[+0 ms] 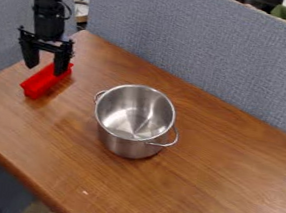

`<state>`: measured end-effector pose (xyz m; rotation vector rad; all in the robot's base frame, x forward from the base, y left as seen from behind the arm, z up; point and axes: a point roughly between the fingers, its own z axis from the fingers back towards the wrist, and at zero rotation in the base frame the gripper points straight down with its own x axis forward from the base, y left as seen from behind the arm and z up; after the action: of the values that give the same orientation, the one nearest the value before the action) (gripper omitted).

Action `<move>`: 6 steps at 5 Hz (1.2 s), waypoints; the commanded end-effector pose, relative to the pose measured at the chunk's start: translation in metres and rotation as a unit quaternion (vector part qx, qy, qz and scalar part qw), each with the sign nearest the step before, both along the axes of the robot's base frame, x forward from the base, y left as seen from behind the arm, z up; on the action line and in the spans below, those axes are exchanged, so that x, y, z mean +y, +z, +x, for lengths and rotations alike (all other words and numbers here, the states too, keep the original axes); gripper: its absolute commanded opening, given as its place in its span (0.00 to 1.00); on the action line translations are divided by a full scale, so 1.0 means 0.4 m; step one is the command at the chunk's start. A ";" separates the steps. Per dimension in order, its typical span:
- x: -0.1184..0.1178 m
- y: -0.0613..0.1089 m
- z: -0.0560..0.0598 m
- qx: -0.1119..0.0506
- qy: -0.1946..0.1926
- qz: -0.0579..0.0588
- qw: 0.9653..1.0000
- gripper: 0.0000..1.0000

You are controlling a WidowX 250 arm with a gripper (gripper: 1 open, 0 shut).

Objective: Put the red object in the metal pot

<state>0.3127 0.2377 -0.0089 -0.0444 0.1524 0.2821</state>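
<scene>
Nothing moved yet: red object [45,82] lies on table [216,180] at pot's [136,120] nine o'clock, claw [44,64] wide, empty, poised over it; grasp, carry, drop remain.

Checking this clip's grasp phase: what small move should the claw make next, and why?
Probably lower further toward the red object. The claw stands open, pointing down, its fingers apparently still above the block's far end, though contact is hard to tell. The metal pot sits empty to the right.

Brown wooden surface [216,180], grain running lengthwise, slight sheen. Behind it, grey-blue fabric partition panels [184,34] standing upright along the far edge and left side.
</scene>
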 end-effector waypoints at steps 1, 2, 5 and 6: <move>0.025 0.028 -0.009 -0.010 0.008 0.015 1.000 1.00; 0.023 0.021 -0.014 -0.009 0.008 0.014 1.000 1.00; 0.022 -0.001 -0.020 -0.002 0.009 0.010 1.000 1.00; 0.022 -0.006 -0.022 0.000 0.009 0.009 1.000 1.00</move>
<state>0.3037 0.2394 -0.0228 -0.0448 0.1768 0.2913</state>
